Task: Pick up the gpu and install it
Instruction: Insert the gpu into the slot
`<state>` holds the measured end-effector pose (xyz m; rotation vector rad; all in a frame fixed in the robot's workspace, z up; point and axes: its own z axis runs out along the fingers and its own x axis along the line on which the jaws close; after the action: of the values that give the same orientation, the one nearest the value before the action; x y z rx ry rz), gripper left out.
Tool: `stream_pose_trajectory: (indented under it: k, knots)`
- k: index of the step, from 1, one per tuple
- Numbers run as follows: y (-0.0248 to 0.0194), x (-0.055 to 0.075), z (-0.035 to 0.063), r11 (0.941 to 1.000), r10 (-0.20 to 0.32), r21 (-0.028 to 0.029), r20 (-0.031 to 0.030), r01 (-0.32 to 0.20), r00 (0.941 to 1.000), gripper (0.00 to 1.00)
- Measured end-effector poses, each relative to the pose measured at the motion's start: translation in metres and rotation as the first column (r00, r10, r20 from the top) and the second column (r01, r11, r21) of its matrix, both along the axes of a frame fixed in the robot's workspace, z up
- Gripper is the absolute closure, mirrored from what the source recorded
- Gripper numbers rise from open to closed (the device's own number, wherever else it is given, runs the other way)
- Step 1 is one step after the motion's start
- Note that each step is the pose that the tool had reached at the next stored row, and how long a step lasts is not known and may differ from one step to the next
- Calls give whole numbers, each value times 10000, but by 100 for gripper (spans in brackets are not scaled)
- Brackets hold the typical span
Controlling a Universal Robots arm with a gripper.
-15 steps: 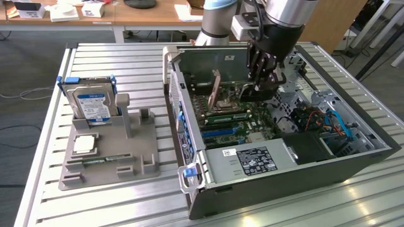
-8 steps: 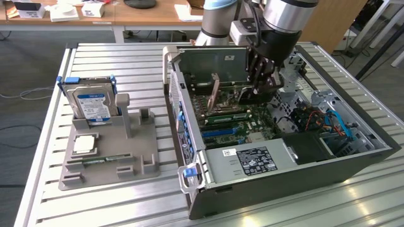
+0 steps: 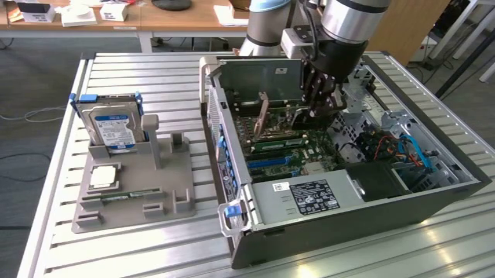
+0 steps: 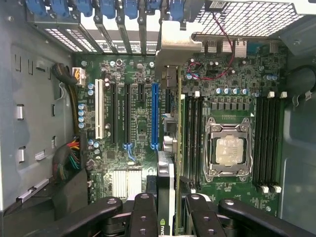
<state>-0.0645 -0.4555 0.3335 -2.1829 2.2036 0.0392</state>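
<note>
The motherboard (image 4: 143,128) was green with a long blue slot (image 4: 154,116) — the gripper (image 4: 169,202) black, the hard drive label (image 3: 112,128) blue-white.

Computer case (image 3: 348,226), opened, is laid on a slatted metal tabletop (image 3: 147,75). Gripper (image 3: 319,109) is lowered inside; the gpu (image 3: 302,120) is clamped on edge between its fingers (image 3: 316,92) above the motherboard (image 3: 286,153). At the exterior view's left, a grey fixture (image 3: 155,191) is stocked with hard drive (image 3: 115,128), processor (image 3: 103,175) and memory stick (image 3: 120,197).
</note>
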Motion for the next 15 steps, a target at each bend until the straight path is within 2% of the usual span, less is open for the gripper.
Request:
stream_pose_trajectory:
  k: [15]
  knots:
    - [0, -69, -16, 10000, 0, 2, 1, 0, 10000, 73]
